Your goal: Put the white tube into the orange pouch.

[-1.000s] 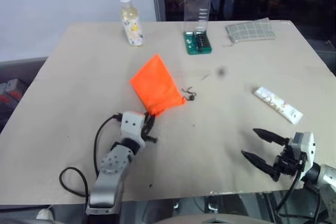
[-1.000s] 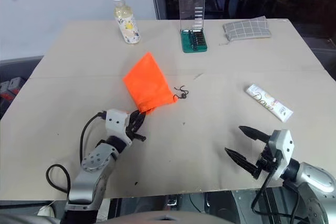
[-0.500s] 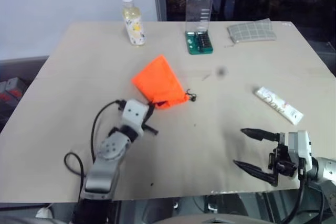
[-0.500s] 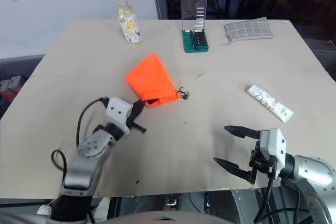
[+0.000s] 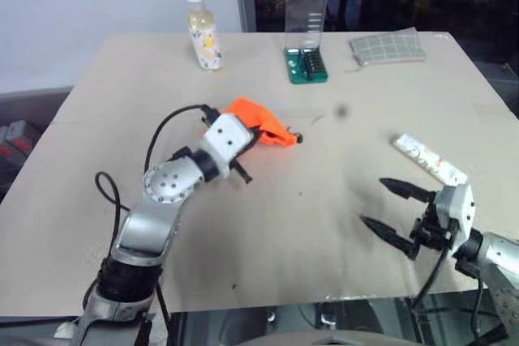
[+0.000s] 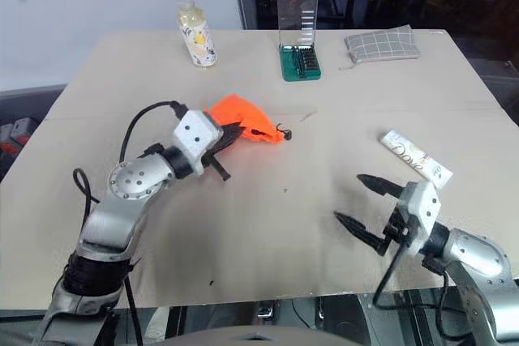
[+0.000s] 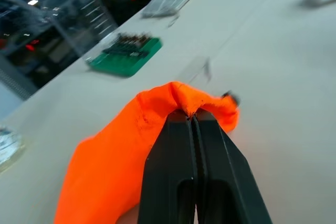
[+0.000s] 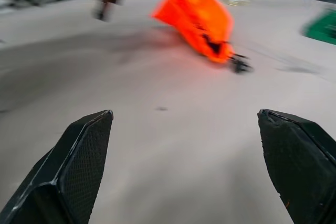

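your left hand (image 7: 193, 121) is clamped on the orange pouch (image 5: 261, 121), the two black fingers pressed together with a fold of the fabric pinched at their tips, as the left wrist view shows. the pouch is bunched up and lifted at the pinched end, while its mouth end with the thin dark cord (image 5: 293, 138) droops toward the surface (image 5: 340, 70); can't tell if that end touches. your right hand (image 5: 395, 213) has its fingers wide apart with nothing between them, hovering over the near right part of the surface and pointing toward the pouch. the white tube (image 5: 430, 162) lies flat on the surface at the right side, just beyond your right hand and apart from it, well apart from the pouch. it sits at a slant, with faint lettering on its face. at the far edge of the surface stand a clear yellowish bottle with a white cap (image 5: 202, 32) on the left, a green bit holder with a clear lid raised upright (image 5: 306, 39) in the middle, and a grey checked pouch (image 5: 388, 45) on the right, all well apart from both hands. in the right wrist view the orange pouch (image 8: 197, 17) hangs from the left hand with the dark cord at its low end just above the surface.
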